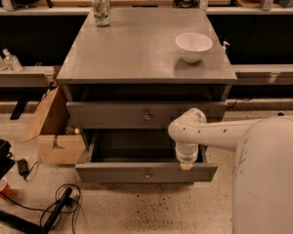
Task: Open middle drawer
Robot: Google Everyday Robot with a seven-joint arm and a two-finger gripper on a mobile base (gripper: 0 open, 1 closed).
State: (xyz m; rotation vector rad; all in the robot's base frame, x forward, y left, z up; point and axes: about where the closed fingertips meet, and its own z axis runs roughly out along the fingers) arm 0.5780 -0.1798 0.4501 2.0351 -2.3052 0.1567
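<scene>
Gripper (186, 165) rests at the front rim of the middle drawer (117, 172), right of its knob (147, 175), spread or clamped we cannot tell; this drawer, already standing out below the top drawer (112, 115), would by our judgement pull further toward the camera.

I see matt grey-painted wood on the middle drawer (112, 172); smooth white plastic gripper (186, 165) below the bench's front edge.

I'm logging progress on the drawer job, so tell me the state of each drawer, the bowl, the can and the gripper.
middle drawer: pulled open, nothing seen inside
top drawer: shut
white bowl: upright, looks empty
can: upright
gripper: pointing down at the middle drawer's front edge, right of its knob
</scene>
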